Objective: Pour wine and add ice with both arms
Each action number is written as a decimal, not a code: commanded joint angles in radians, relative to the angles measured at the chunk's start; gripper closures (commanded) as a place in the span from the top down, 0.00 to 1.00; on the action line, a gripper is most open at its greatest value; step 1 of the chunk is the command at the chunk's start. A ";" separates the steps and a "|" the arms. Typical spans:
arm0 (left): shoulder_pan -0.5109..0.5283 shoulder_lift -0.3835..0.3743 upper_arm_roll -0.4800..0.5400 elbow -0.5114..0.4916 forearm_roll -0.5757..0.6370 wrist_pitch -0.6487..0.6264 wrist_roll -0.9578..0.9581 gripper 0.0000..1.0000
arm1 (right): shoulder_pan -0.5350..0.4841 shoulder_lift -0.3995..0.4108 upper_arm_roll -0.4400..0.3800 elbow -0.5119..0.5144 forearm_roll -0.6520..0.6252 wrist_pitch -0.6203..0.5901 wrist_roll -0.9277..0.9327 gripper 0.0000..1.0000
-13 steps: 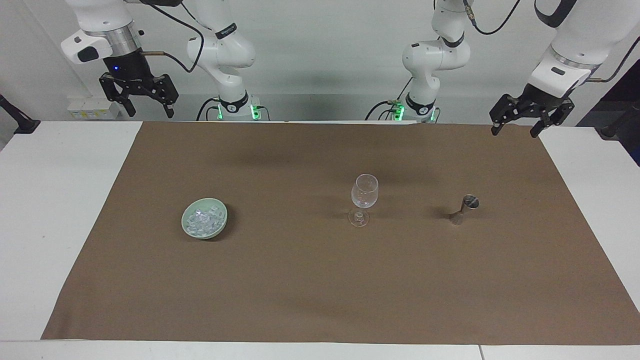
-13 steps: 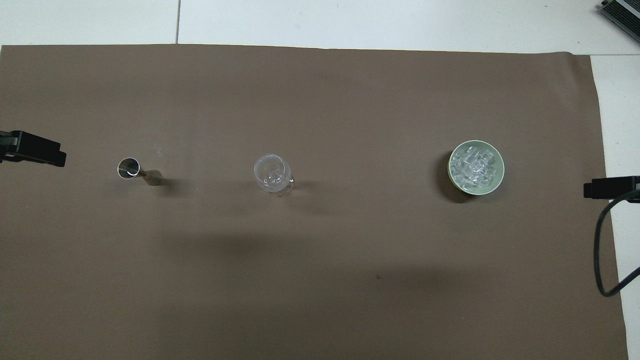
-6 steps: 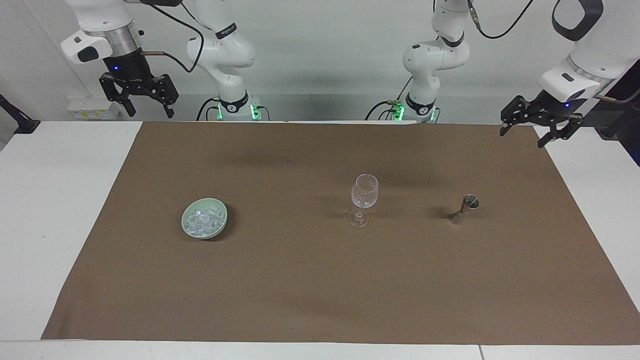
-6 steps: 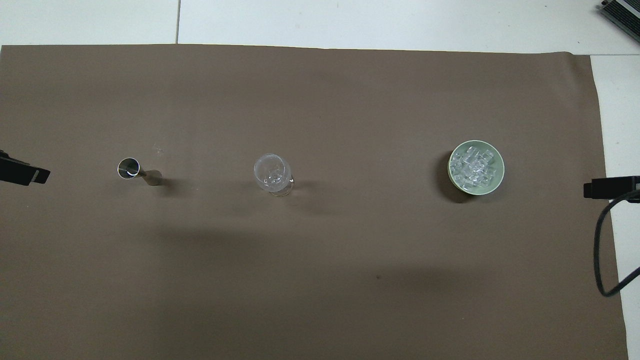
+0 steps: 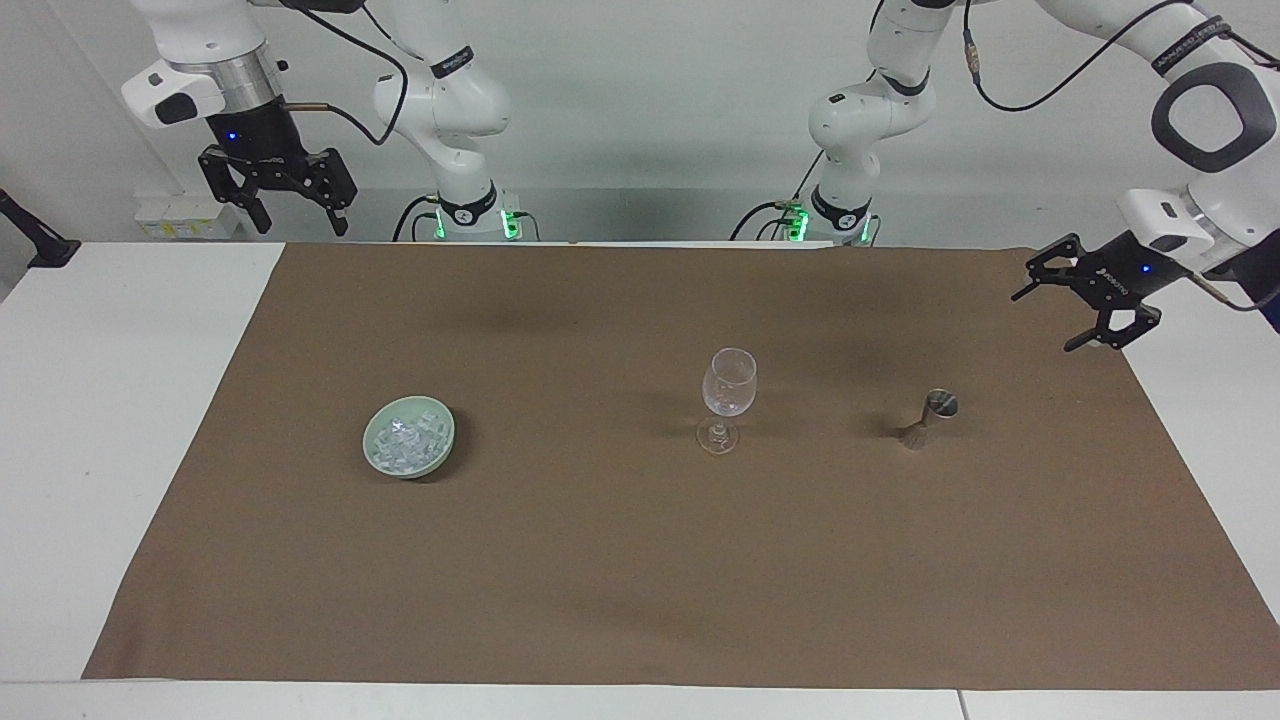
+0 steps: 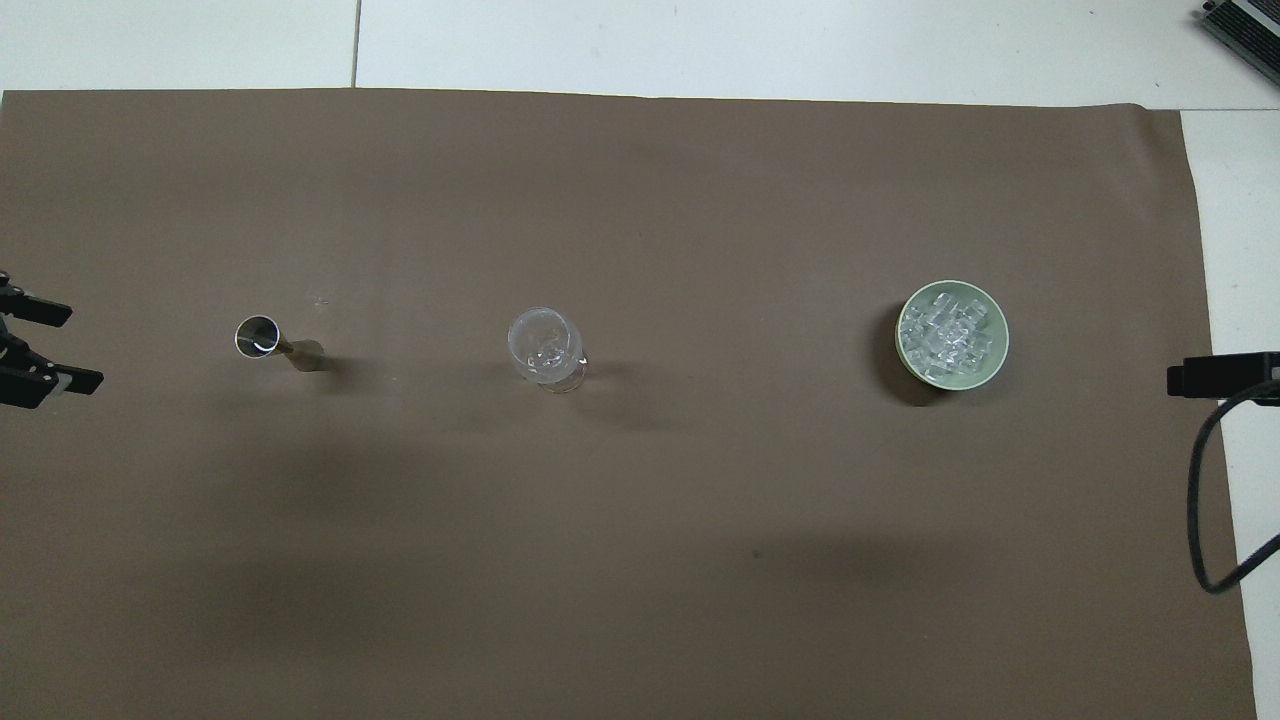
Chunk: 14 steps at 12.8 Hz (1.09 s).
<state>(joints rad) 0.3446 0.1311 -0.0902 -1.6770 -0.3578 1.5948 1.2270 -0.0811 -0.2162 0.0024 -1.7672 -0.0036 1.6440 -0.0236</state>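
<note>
In the facing view a brown mat (image 5: 640,560) covers most of the white table (image 5: 120,420). At centre left of that frame a pale green bowl (image 5: 372,452) holds the ice (image 5: 405,441), a heap of small clear cubes. Near the middle stands an upright wine glass (image 5: 729,384), and at centre right a small metal jigger (image 5: 928,418) also stands upright, well apart from the glass. The left gripper (image 5: 1050,318), at the frame's right edge, hangs over the mat's edge above the jigger, fingers spread and holding nothing. The right gripper (image 5: 298,224), at upper left, waits over the table's edge, fingers likewise spread and empty.
</note>
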 commanded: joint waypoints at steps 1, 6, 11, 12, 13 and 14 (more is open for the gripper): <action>0.042 0.082 -0.010 -0.007 -0.088 0.017 0.275 1.00 | -0.006 -0.005 0.004 0.003 0.027 -0.009 0.014 1.00; 0.088 0.231 -0.010 -0.010 -0.272 0.027 0.598 1.00 | -0.006 -0.005 0.004 0.002 0.027 -0.009 0.014 1.00; 0.174 0.333 -0.014 -0.010 -0.366 0.063 0.827 1.00 | -0.006 -0.005 0.004 0.003 0.027 -0.009 0.014 1.00; 0.183 0.361 -0.019 -0.016 -0.407 0.053 0.857 1.00 | -0.006 -0.005 0.004 0.003 0.027 -0.009 0.014 1.00; 0.185 0.369 -0.023 -0.029 -0.426 0.045 0.865 1.00 | -0.006 -0.005 0.004 0.003 0.027 -0.009 0.014 1.00; 0.185 0.378 -0.026 -0.030 -0.452 0.036 0.868 1.00 | -0.006 -0.005 0.004 0.003 0.027 -0.009 0.014 1.00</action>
<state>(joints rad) 0.5187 0.4862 -0.0966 -1.6947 -0.7541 1.6373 2.0588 -0.0811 -0.2162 0.0024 -1.7672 -0.0036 1.6440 -0.0236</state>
